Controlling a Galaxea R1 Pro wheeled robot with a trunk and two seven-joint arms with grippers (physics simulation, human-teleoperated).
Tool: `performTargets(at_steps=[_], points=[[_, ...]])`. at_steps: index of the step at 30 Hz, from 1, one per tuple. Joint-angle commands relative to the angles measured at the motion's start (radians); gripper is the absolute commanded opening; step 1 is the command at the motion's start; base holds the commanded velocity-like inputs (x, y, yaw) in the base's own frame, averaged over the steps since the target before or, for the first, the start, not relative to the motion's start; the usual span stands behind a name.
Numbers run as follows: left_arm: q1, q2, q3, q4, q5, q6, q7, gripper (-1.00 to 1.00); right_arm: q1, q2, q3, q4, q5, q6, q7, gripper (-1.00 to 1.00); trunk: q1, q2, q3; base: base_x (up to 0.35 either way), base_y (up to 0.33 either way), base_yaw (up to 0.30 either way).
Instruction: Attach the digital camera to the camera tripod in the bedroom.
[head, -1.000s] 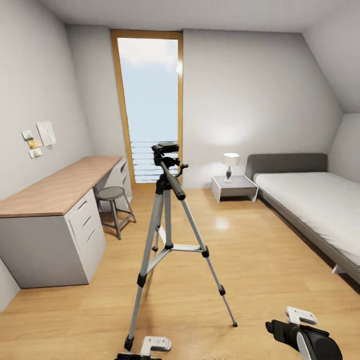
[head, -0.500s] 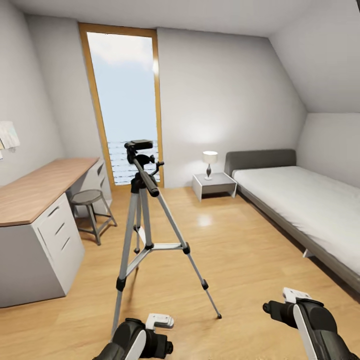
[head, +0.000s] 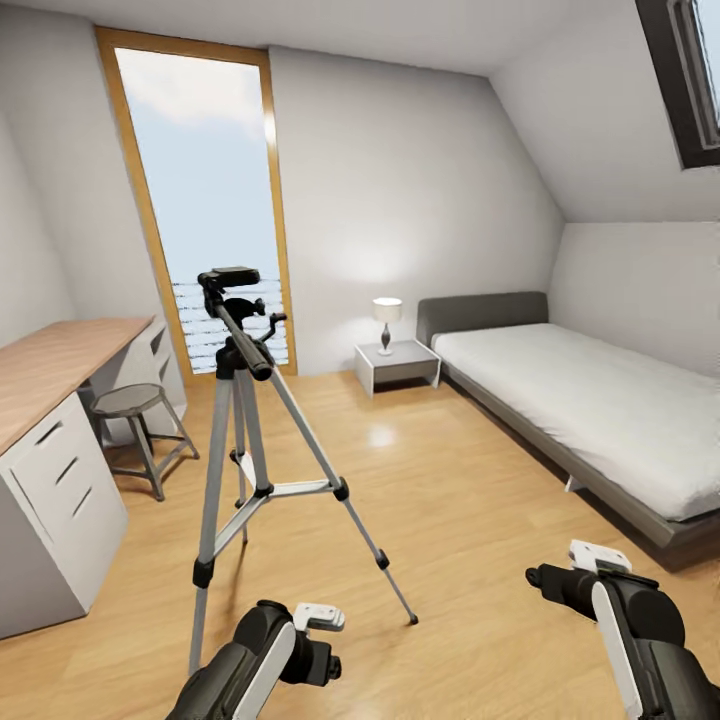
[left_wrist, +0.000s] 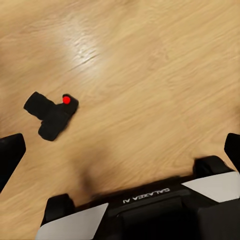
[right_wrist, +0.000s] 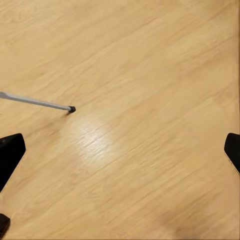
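The digital camera (left_wrist: 51, 115) lies on the wood floor (left_wrist: 150, 75) beneath the left gripper (left_wrist: 120, 150), whose fingers are spread wide with nothing between them. It looks small, rigid and light; the boxy body seems the safest hold, clear of the lens barrel. The right gripper (right_wrist: 120, 150) likewise hangs spread and empty. The camera tripod (head: 245, 440) stands nearby, between desk (head: 50, 370) and bed (head: 590, 410).
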Motion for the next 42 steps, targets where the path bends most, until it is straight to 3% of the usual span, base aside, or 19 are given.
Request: performTargets(at_steps=[1,8,16,22,32,36,42], points=[[-0.002,0.0,0.0,0.003,0.011,0.003,0.011,1.0,-0.009,0.0,0.0,-0.006,-0.002,0.004,0.0,1.0,0.004,-0.008,-0.005,0.0,0.0,-0.082],[-0.01,-0.005,0.066,0.061,0.011,-0.028,0.017,1.0,-0.074,0.005,0.006,-0.01,0.0,0.004,-0.001,1.0,0.031,-0.057,-0.027,0.0,0.0,-0.03],[-0.065,-0.015,0.092,0.209,0.016,-0.142,0.007,1.0,-0.22,0.003,0.007,0.124,0.001,0.004,-0.003,1.0,0.061,-0.113,-0.052,0.0,0.0,-0.059],[-0.074,-0.021,0.096,0.239,0.018,-0.171,0.004,1.0,-0.236,0.004,0.011,0.148,0.002,0.004,-0.003,1.0,0.084,-0.155,-0.071,0.0,0.0,-0.22],[-0.078,-0.014,0.092,0.254,0.084,-0.197,0.002,1.0,-0.249,0.006,0.016,0.165,0.008,0.004,-0.004,1.0,0.084,-0.155,-0.071,0.0,0.0,-0.257],[-0.078,-0.006,0.088,0.259,0.1,-0.262,0.001,1.0,-0.253,0.004,0.015,0.2,0.008,0.004,-0.003,1.0,0.084,-0.155,-0.071,-0.014,0.032,-0.265],[-0.078,-0.005,0.086,0.263,0.104,-0.282,0.002,1.0,-0.254,0.005,0.022,0.214,0.008,0.004,-0.002,1.0,0.084,-0.155,-0.071,-0.066,0.191,-0.266]])
